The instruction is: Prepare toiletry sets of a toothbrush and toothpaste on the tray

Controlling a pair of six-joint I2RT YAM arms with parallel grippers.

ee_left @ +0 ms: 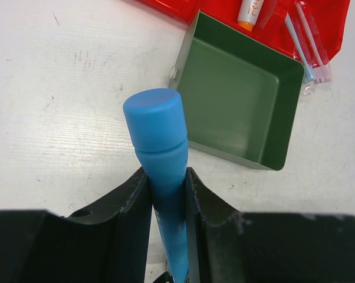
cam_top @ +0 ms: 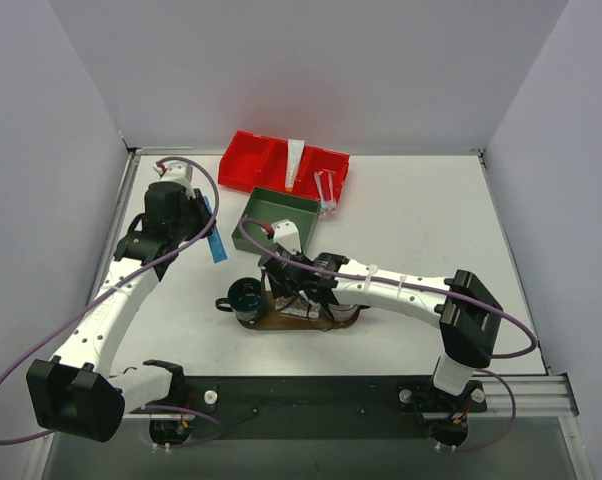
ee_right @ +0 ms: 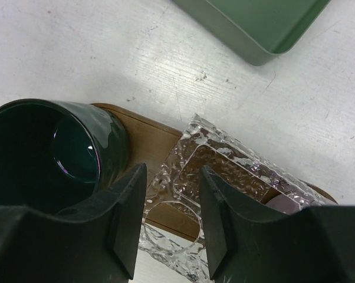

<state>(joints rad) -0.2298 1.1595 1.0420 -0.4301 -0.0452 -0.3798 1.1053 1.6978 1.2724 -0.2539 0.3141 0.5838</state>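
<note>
The white table (cam_top: 411, 220) carries everything. At its far edge sits the red divided bin (cam_top: 256, 160), and touching the bin's near side is the green box (cam_top: 279, 210), open and square. Nearer the arms lies the tray (ee_right: 151, 138), a brown wooden board with rounded ends. No tube or toothbrush shows on the parts of it that can be seen.

A dark green mug (ee_right: 42, 153) stands upright on the tray's left end. Just beside it on the board is a clear, knobbly glass piece (ee_right: 224, 159) with a square recess and a round hole (what it is for I cannot tell).

The right tool (ee_right: 171, 174) hangs low over that glass piece, its fingers spread with a gap between them. The glass shows through the gap and runs on under the right-hand finger. The fingers do not pinch it.

The left tool (ee_left: 166, 177) is raised over the table's left side, well apart from the tray. Its fingers are pressed against the body of the blue tube (ee_left: 157, 127), whose cap sticks out beyond them.

The white tube (cam_top: 295, 163) lies in the bin's middle compartment. The two toothbrushes (cam_top: 327, 192) lie at the bin's right end, their near ends poking over its rim beside the green box's far right corner.
</note>
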